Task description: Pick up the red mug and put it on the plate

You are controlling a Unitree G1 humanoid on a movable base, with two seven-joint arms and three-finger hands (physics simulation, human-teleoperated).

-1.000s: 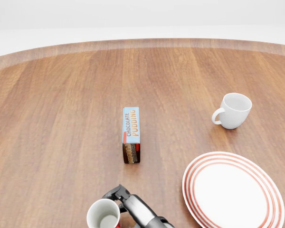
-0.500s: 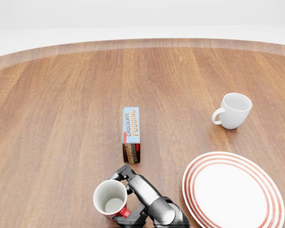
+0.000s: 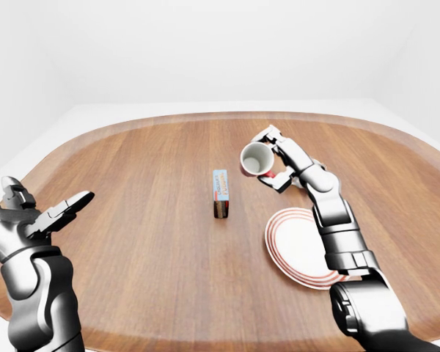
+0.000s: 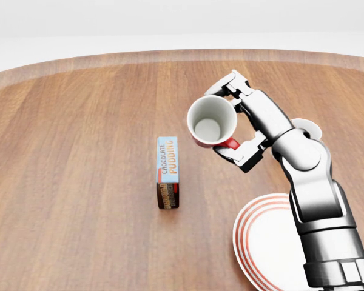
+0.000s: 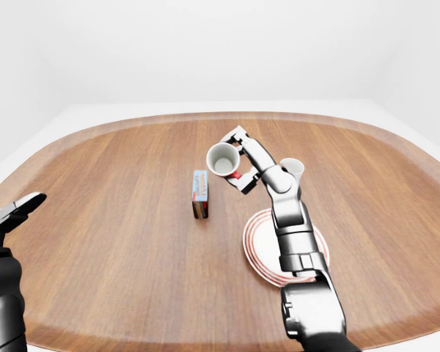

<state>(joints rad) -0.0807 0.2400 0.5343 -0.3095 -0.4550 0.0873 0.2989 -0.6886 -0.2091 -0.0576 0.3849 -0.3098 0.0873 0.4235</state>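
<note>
Mug-carrying was the step: table (image 4: 79, 151) below, plate (image 4: 264, 242) at lower right, right hand (image 4: 239, 121) clamped on the red mug (image 4: 211, 124) at upper centre; left hand (image 3: 55, 213) spread, empty. Best swing down-right, level it, then release.

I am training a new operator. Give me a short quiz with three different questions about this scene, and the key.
1. True or false: the red mug rests on the plate.
2. Which hand holds the red mug? A) left hand B) right hand
3. Fill in: the box lying on the table, left of the plate in the head view, reads "chocolate ____".

Key:
1. False; the right hand holds it above the table.
2. B; the left hand is open and holds nothing.
3. Pudding, on the pudding box.
</note>
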